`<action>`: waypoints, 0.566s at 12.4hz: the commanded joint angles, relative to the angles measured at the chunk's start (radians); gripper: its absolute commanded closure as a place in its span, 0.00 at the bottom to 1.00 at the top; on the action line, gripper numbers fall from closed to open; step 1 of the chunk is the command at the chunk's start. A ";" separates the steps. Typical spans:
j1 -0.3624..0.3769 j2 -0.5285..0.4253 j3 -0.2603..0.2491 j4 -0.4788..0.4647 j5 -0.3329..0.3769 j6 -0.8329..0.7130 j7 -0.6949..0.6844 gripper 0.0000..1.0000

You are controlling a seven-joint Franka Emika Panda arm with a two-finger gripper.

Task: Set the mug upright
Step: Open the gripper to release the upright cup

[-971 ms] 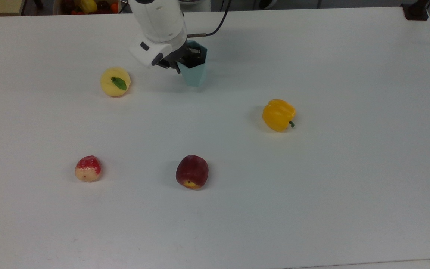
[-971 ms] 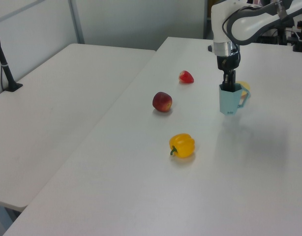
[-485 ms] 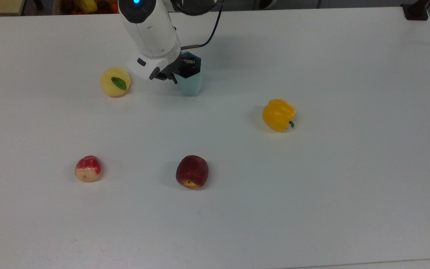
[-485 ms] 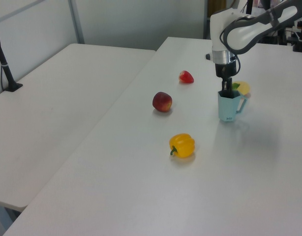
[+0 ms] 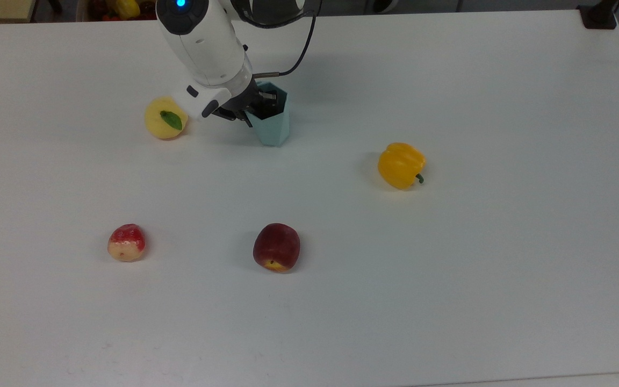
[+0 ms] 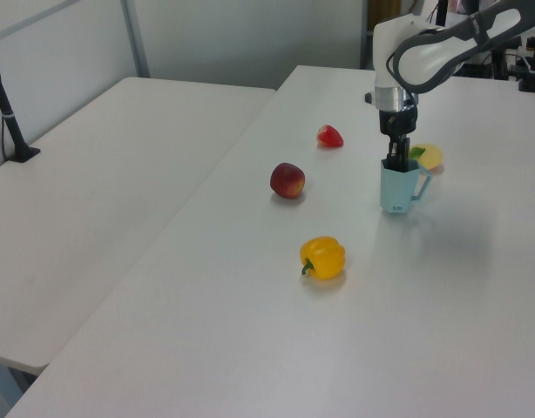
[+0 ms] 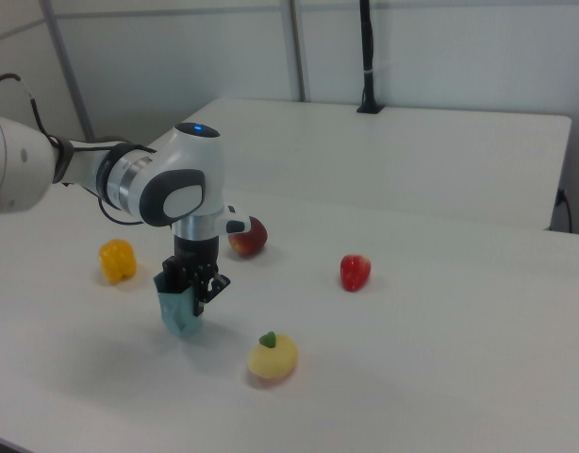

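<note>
One mug point(image 5: 273, 124) stands upright on the white table point(image 5: 449, 269), beside the yellow fruit with a green leaf point(image 5: 165, 118). The arm's gripper point(image 5: 258, 105) reaches down into its mouth, fingers clamped on the rim. Counting the rest: one yellow pepper point(image 5: 401, 165), one dark red apple point(image 5: 276, 248), one small red-and-cream fruit point(image 5: 126, 243), four pieces in all, well apart.
</note>
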 commanded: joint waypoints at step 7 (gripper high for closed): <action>0.012 0.005 -0.010 0.006 -0.003 0.030 0.053 0.07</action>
